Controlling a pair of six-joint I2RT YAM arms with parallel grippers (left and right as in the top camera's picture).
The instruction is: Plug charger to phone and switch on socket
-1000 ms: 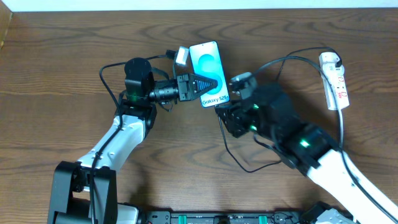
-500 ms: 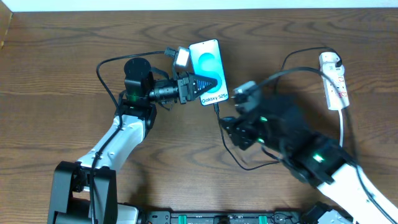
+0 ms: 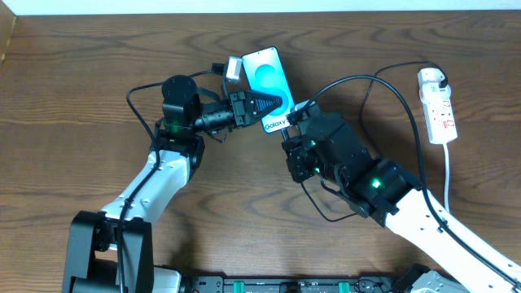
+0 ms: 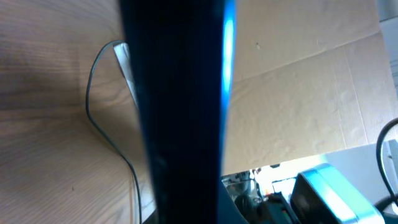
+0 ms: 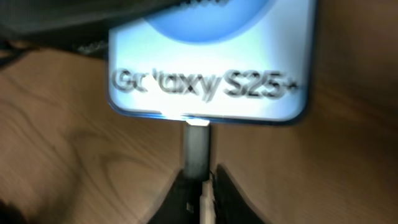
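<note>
Currently the left gripper [image 3: 259,104] is clamped on the lower part of the phone [image 3: 267,72], holding it tilted near the far side of the table [image 3: 81,81] with its bright blue screen facing up. From the left wrist, the phone's dark edge fills the middle of the view, with a strip of blue glow along it.

The right gripper [image 3: 291,124] sits just below the phone's bottom edge, its fingers [image 5: 180,193] pressed together on the connector end of the charger [image 5: 197,146]. In the right wrist view, the metal tip meets the middle of that bottom edge, right under the printed text on the screen. How far it has gone in cannot be told.

The charger's black cable runs from the right gripper toward the near side, then under the right arm and around to the far end of the power strip [image 3: 440,110]. The strip lies flat on the table, well to the right of both grippers.
</note>
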